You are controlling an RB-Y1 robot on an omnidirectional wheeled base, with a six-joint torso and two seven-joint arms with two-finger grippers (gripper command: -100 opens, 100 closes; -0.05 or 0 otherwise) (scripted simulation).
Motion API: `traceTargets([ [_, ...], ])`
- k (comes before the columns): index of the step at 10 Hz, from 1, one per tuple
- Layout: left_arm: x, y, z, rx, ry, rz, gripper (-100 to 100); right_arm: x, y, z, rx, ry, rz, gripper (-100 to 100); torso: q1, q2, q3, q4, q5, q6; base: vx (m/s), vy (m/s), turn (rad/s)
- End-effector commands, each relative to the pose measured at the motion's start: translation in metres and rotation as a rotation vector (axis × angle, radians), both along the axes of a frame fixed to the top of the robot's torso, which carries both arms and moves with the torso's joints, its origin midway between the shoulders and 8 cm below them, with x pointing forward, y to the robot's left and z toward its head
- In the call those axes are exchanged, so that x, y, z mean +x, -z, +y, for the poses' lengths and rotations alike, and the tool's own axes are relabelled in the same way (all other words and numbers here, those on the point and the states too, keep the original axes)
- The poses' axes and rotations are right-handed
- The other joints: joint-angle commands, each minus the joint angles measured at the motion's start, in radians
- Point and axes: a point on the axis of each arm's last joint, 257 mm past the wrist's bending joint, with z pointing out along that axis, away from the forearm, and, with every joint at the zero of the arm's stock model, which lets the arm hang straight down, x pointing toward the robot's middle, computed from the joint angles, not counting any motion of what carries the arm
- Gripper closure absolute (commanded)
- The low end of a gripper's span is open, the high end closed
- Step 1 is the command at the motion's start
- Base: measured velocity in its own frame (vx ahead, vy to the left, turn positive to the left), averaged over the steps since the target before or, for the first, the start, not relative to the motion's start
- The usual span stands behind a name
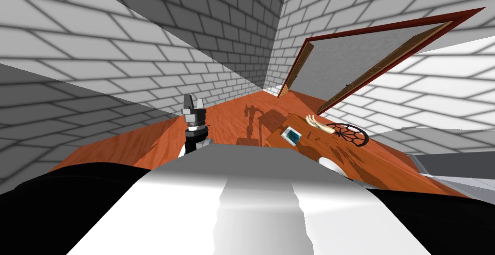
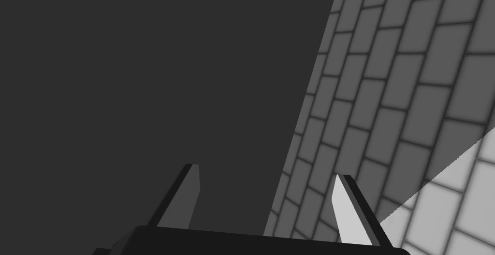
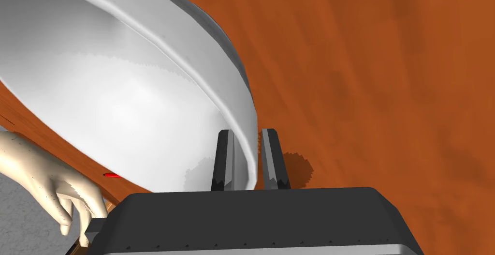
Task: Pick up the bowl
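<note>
A large white bowl [image 3: 121, 87] rests on an orange-brown wooden tabletop [image 3: 377, 73]. My right gripper [image 3: 249, 162] is at the bowl's edge, one finger inside the rim and one outside, pressed shut on the bowl's wall. My left gripper [image 1: 192, 104] is raised at the left, well away from the table, and in its own wrist view the left gripper [image 2: 266, 194] stands open with nothing between its fingers.
A pale hand-shaped figure [image 3: 43, 170] lies close beside the bowl; this figure [image 1: 316, 123] sits on the table [image 1: 372, 167] with a dark spoked wheel [image 1: 349, 133] and a small white-framed device [image 1: 291, 134]. A red-framed grey panel [image 1: 367, 58] stands behind.
</note>
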Motion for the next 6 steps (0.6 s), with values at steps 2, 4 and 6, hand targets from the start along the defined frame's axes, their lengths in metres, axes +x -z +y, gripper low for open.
traceTargets([
  [2, 0.0, 0.0, 0.0, 0.0, 0.0, 0.0, 0, 0.001, -0.012, -0.008, 0.0, -0.012, 0.001, 100, 0.0, 0.0, 0.0, 0.0, 0.0, 0.0, 0.008, 0.037, -0.04],
  [4, 0.0, 0.0, 0.0, 0.0, 0.0, 0.0, 0, 0.001, -0.016, -0.011, 0.0, -0.016, 0.001, 100, 0.008, 0.0, 0.0, 0.0, 0.003, 0.001, 0.003, 0.088, -0.056],
  [6, 0.0, 0.0, 0.0, 0.0, 0.0, 0.0, 0, 0.0, -0.015, -0.011, 0.002, -0.015, 0.001, 0, 0.004, 0.0, 0.0, 0.0, 0.002, 0.0, 0.001, 0.015, -0.002],
])
